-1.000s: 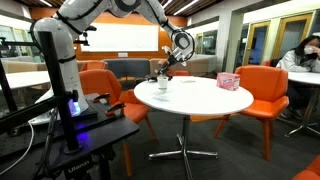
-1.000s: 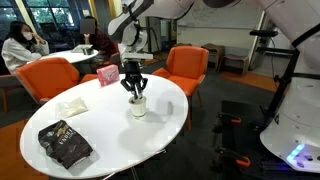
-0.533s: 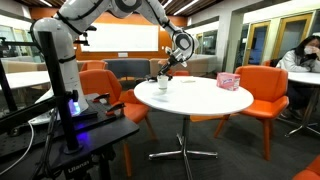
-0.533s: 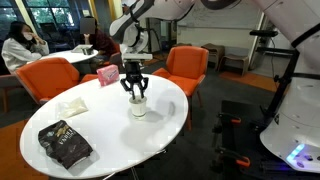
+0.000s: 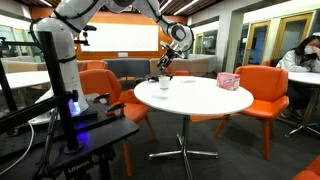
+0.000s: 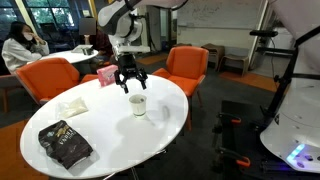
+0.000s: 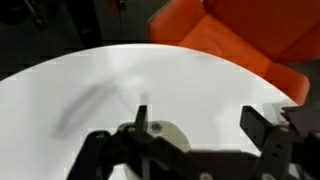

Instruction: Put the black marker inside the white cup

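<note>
The white cup (image 5: pixel 163 84) (image 6: pixel 138 105) stands on the round white table (image 5: pixel 200 100) (image 6: pixel 110 135). My gripper (image 5: pixel 163 63) (image 6: pixel 130 82) hangs just above it, open, with nothing between its fingers. In the wrist view the cup (image 7: pixel 168 136) lies below, between the spread jaws of my gripper (image 7: pixel 185 130). A small dark spot, apparently the black marker (image 7: pixel 142 114), shows inside the cup. The marker is too small to make out in either exterior view.
A pink patterned box (image 5: pixel 229 81) (image 6: pixel 106 73) sits at the table's far side. A black bag (image 6: pixel 65 143) and a white packet (image 6: pixel 70 105) lie on the table. Orange chairs (image 5: pixel 262 90) (image 6: pixel 187 68) ring it.
The gripper was shut low over the cup. It has opened and risen a little above the rim, and the marker is no longer in its jaws.
</note>
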